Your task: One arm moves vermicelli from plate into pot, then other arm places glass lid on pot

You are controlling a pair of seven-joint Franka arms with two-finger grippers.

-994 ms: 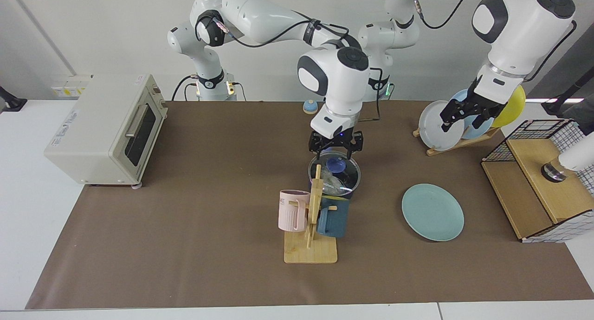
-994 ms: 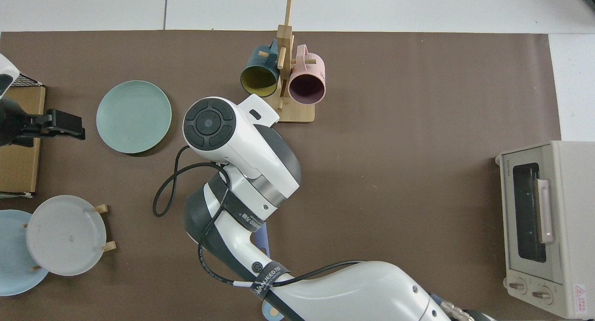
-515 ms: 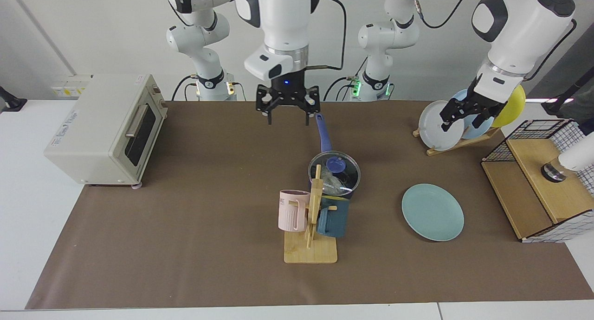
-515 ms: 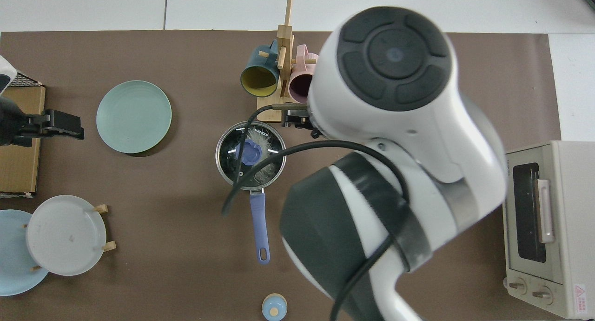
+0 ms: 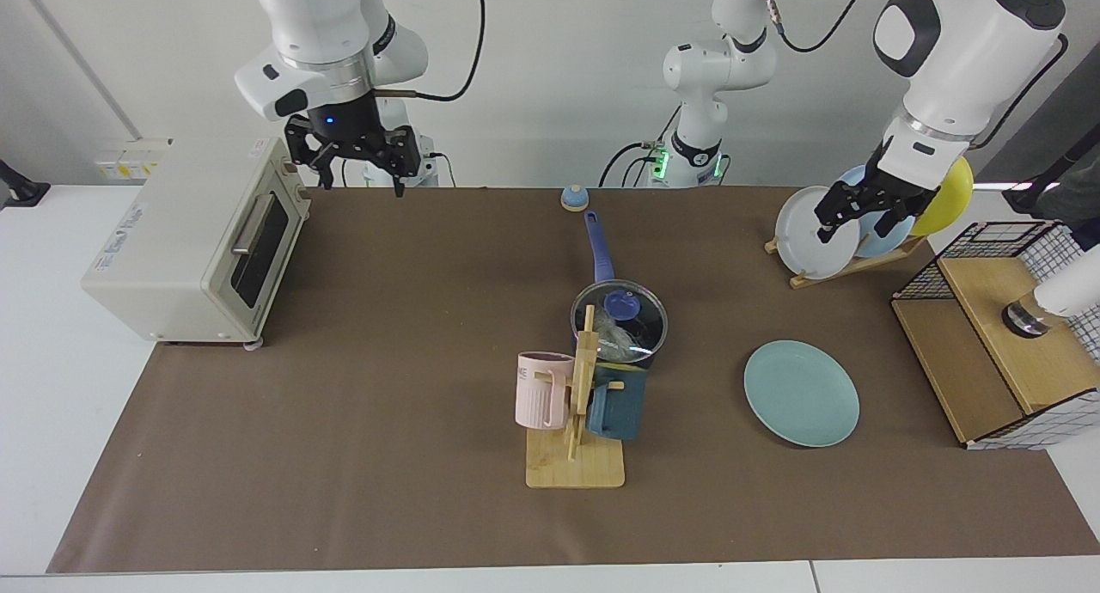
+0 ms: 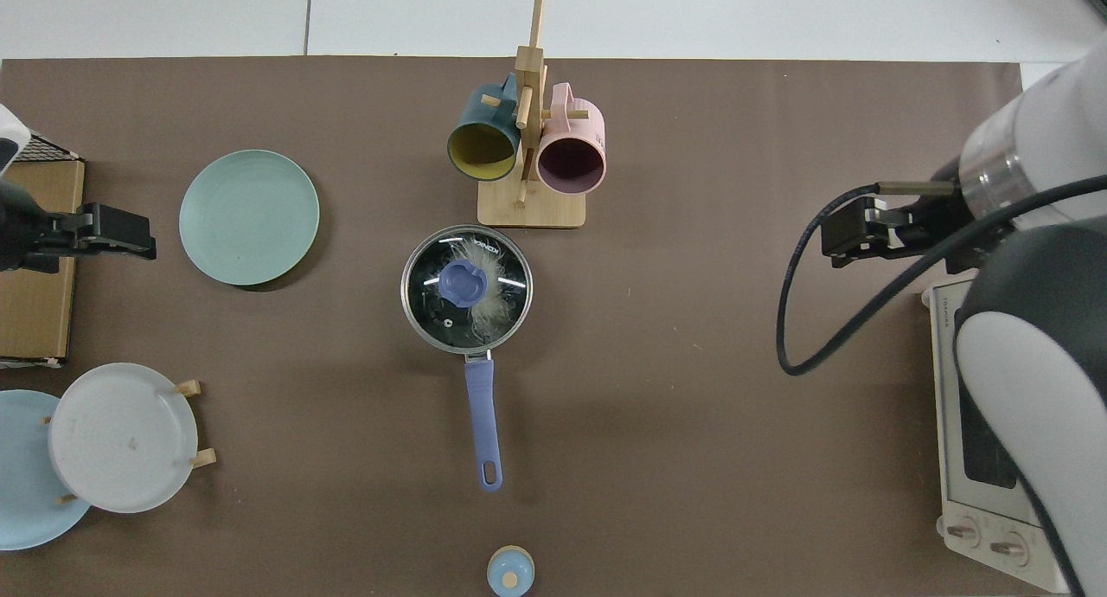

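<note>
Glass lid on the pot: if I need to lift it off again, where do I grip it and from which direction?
Grip the blue knob at the centre of the glass lid, coming straight down. The lid lies flat on the pot; its thin rim offers no purchase, and the mug rack crowds one side.

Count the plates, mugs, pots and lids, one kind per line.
Plates: 4 (flat round teal plate, round grey plate, round light-blue plate, round yellow plate)
Mugs: 2 (ribbed pink mug, dark-teal mug)
Pots: 1 (black saucepan with blue handle)
Lids: 1 (clear glass lid with blue knob)
Total: 8
</note>
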